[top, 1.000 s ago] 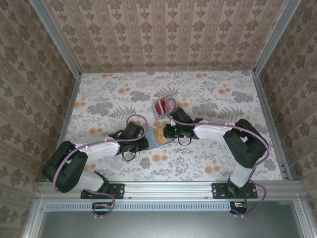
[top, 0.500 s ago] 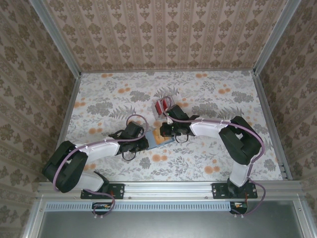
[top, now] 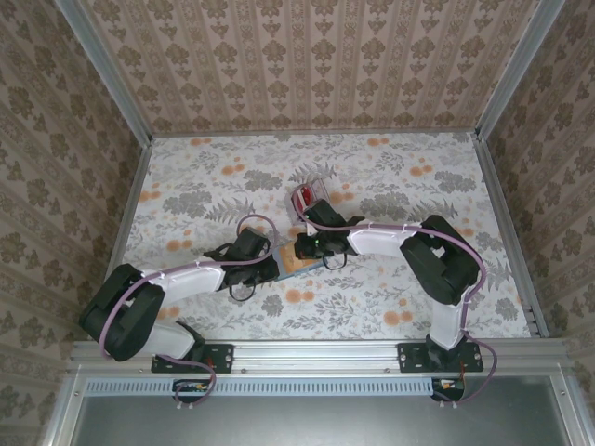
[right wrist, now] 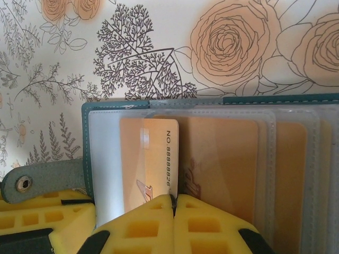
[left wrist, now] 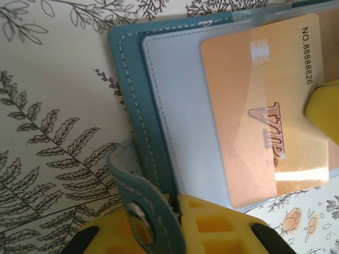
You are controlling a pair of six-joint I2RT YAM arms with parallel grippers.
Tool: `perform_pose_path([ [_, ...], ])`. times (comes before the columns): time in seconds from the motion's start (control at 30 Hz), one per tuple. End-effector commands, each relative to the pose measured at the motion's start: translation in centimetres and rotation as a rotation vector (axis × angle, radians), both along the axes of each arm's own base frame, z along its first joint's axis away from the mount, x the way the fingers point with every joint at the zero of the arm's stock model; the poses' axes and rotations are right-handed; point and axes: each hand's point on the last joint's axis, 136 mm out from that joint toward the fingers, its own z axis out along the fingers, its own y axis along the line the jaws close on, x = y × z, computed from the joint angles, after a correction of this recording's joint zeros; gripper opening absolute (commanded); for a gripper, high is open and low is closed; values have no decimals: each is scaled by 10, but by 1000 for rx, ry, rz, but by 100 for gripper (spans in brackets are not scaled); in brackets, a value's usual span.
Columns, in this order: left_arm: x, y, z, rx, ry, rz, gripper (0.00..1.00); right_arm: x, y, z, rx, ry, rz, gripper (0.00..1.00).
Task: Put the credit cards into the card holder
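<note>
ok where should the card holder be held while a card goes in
Grip the card holder by its outer border at the strap corner, from the left. It lies open and flat, clear sleeves up, so that edge likely keeps fingers off them; the left gripper holds there.

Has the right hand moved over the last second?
Yes. The right hand, shut on a gold card, has slid left over the card holder. It was right of the red cards on the table and now sits directly below them in the top view.
</note>
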Motion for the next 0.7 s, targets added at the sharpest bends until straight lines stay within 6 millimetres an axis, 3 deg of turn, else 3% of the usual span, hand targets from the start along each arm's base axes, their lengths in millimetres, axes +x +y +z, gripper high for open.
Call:
perform_pose_path([
  [0.0, -7, 11, -10, 49, 36, 3, 13, -21, 1, -24, -98, 47, 50, 4],
  [0.3, -5, 10, -6, 44, 28, 3, 13, -36, 14, -30, -203, 13, 98, 5],
  [0.43, 0, 14, 5, 49, 4, 8, 13, -40, 23, -30, -166, 27, 131, 11],
  [0.53, 3, 22, 20, 47, -26, 25, 14, -39, 21, -22, -163, 17, 127, 15],
  [0.67, 6, 40, 42, 45, -90, 62, 19, -31, 9, 8, -144, -32, 96, 23],
])
